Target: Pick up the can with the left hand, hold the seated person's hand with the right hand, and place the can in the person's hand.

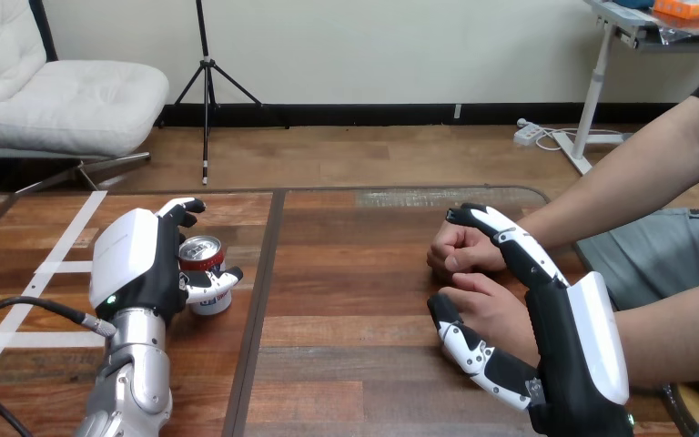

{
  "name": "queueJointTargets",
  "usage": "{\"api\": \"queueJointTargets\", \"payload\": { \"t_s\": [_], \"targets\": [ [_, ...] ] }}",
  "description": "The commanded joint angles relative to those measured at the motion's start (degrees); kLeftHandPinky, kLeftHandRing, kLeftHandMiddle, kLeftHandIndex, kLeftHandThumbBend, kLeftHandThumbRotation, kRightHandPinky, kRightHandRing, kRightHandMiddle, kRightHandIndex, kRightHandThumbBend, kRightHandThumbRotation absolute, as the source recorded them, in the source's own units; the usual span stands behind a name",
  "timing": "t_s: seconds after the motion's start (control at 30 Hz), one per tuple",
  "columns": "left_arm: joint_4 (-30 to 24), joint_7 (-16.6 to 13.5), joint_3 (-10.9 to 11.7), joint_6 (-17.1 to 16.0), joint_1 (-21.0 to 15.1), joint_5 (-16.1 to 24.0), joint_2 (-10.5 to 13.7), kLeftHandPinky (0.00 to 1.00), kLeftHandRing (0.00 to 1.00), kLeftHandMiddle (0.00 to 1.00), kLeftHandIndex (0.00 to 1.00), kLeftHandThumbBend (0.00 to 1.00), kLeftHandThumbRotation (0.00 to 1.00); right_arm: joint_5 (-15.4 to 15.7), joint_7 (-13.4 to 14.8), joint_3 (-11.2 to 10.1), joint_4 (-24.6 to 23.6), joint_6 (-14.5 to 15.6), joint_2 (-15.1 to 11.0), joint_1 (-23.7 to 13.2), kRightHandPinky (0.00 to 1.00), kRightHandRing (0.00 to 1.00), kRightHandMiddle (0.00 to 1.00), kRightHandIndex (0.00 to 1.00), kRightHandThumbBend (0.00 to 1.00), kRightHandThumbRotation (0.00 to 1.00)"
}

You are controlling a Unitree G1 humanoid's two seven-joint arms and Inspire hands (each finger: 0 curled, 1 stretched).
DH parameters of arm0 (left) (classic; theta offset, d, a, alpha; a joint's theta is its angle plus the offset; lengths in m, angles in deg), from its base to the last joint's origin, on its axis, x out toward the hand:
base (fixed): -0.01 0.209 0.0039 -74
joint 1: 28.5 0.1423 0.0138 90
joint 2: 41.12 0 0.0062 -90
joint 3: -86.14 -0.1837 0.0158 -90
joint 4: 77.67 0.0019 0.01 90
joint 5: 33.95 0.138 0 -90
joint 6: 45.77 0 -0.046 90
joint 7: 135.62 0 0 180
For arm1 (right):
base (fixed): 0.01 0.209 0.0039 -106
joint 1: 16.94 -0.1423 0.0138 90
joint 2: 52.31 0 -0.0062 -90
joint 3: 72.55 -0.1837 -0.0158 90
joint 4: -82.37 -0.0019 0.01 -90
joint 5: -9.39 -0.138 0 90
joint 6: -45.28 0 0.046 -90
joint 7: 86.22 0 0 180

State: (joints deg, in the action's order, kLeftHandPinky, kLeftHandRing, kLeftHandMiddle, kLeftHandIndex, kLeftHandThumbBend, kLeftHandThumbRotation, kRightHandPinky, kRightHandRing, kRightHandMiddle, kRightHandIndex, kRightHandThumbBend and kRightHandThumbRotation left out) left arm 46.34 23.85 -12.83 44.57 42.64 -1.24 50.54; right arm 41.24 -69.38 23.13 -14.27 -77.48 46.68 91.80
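A silver-topped can (204, 259) with a white and red side stands on the wooden table (355, 273) at the left. My left hand (132, 264) wraps it: fingers curl behind the rim and the thumb (217, 282) presses on its front. At the right, my right hand (573, 337) reaches in with nearly straight fingers (501, 238) and the thumb (473, 350) spread below them. The person's nearer hand (491, 305), a loose fist, shows between that thumb and the fingers, well below them. The person's farther hand (455, 248), also fisted, shows between my fingers and thumb too.
The person's forearms (619, 182) come in from the right edge. A dark seam (259, 309) runs front to back between table panels, right of the can. White tape strips (64, 246) mark the table's left part.
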Motion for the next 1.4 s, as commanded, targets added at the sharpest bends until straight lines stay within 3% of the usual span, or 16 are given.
{"api": "queueJointTargets", "payload": {
  "t_s": [0.0,0.53,0.7,0.93,1.37],
  "targets": [
    [-0.1,1.0,-1.5,0.8,-1.9,1.1,1.0,0.59,0.72,0.79,0.80,0.68,0.13,-0.2,-0.2,-0.4,-3.5,0.2,-0.2,-1.5,0.83,0.86,0.86,0.78,0.45,0.00],
    [-2.7,3.2,-2.2,2.7,-1.5,2.3,2.2,0.63,0.75,0.81,0.80,0.72,0.12,0.2,-0.3,-0.2,-3.8,0.8,-0.3,-1.5,0.82,0.86,0.86,0.78,0.46,0.00],
    [-4.2,6.1,-2.7,4.7,-2.0,2.8,3.2,0.62,0.74,0.79,0.78,0.75,0.08,0.5,-0.2,-0.1,-3.4,0.9,-0.3,-1.9,0.82,0.85,0.86,0.78,0.46,0.00],
    [-5.0,7.5,-2.9,6.1,-2.1,3.1,3.3,0.62,0.73,0.77,0.76,0.76,0.07,0.5,-0.2,0.0,-3.4,1.0,-0.2,-1.8,0.82,0.86,0.85,0.77,0.46,0.00],
    [-6.5,7.7,-2.5,6.5,-1.6,2.6,2.9,0.61,0.72,0.77,0.75,0.76,0.06,0.5,-0.5,-0.1,-3.7,1.4,-0.3,-1.7,0.82,0.86,0.85,0.77,0.46,0.00]
  ]
}}
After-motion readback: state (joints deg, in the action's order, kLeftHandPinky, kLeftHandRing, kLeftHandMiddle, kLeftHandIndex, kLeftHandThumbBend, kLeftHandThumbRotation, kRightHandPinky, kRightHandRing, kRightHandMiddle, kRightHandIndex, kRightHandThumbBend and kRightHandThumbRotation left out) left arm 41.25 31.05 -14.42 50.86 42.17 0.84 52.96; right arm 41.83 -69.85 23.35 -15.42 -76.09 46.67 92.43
